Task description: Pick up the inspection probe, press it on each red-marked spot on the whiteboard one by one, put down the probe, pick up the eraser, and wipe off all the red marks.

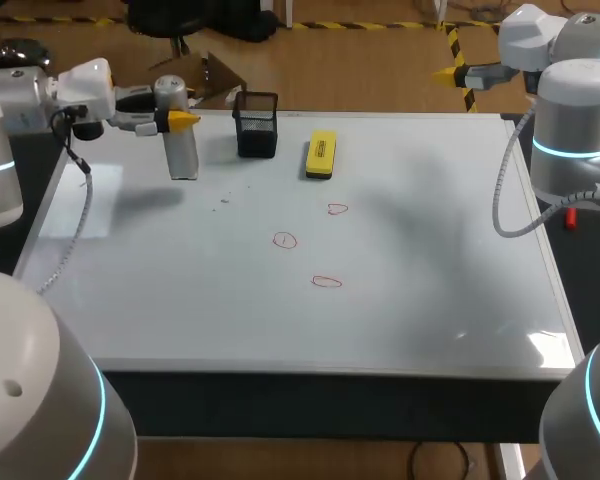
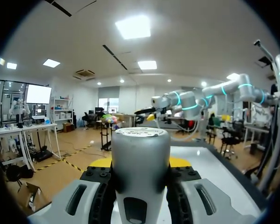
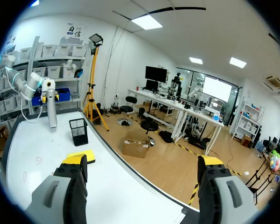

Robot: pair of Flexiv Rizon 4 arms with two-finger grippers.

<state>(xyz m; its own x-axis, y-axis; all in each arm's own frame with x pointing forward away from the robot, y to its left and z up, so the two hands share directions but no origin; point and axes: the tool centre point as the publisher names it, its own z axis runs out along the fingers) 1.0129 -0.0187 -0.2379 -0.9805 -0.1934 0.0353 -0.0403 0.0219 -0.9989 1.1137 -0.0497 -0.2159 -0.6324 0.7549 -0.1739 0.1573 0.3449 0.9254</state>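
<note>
At the far left of the glossy white whiteboard point(image 1: 400, 300), the left gripper point(image 1: 177, 120) is clamping the upright silver cylindrical probe point(image 1: 182, 150) near its top; it is looking rigid, smooth, likely slippery. The right gripper point(image 3: 143, 161) is gaping empty.

You had three red pen-drawn circles point(image 1: 337, 209) point(image 1: 285, 240) point(image 1: 326, 281) on one flat whiteboard point(image 1: 430, 270), one silver-grey cylindrical probe point(image 1: 180, 140), one yellow block eraser point(image 1: 321, 155) and one black mesh cup point(image 1: 256, 125).

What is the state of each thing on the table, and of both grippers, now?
left gripper: shut on the inspection probe.
inspection probe: upright.
right gripper: open, empty.
eraser: lying flat, untouched.
red marks: three, not wiped.
black mesh holder: upright.
</note>
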